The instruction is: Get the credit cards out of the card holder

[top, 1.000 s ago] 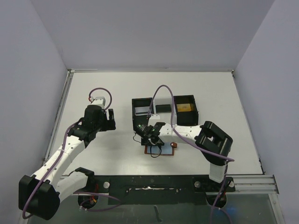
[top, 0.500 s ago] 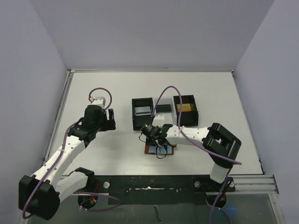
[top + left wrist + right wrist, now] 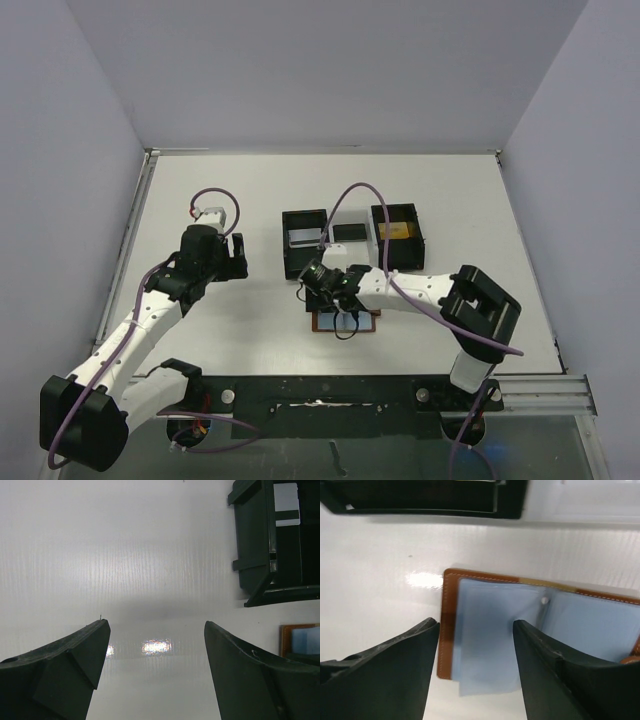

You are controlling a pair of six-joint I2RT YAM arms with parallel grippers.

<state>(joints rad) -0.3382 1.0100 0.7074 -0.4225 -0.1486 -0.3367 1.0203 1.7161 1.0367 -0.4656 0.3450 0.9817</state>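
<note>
Right gripper [image 3: 475,625]: jaws spread, nothing held. We hover over open brown leather card holder [image 3: 520,605], blue-grey pockets up, straddling its left leaf, likely to pinch a card. Holder lies at 6 o'clock of black three-compartment tray [image 3: 285,240]. Left gripper [image 3: 155,630] waits at holder's 9 o'clock, released, clear of work.

No readable text, labels or numbers anywhere.

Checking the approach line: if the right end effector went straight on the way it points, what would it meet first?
Probably the open card holder: its blue-grey pocket lies straight ahead between the right end effector's spread fingers; depth is unclear.
</note>
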